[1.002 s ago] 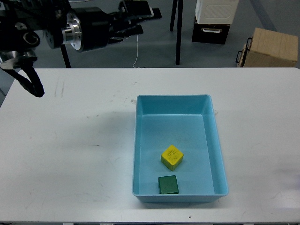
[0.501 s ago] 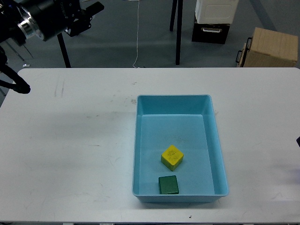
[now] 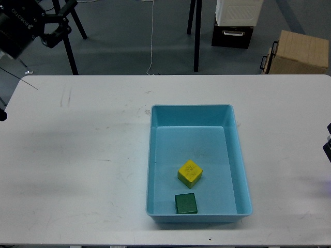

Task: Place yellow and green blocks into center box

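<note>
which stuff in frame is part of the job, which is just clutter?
Job:
- yellow block, in the box
- green block, in the box
- blue box, on the white table

Clutter, on the floor behind the table:
- cardboard box
- black and white case
- black stand legs

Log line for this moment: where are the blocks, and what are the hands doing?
yellow block: in blue box | green block: in box, near front wall | left hand: top-left, holds nothing | right hand: only a sliver at right edge
</note>
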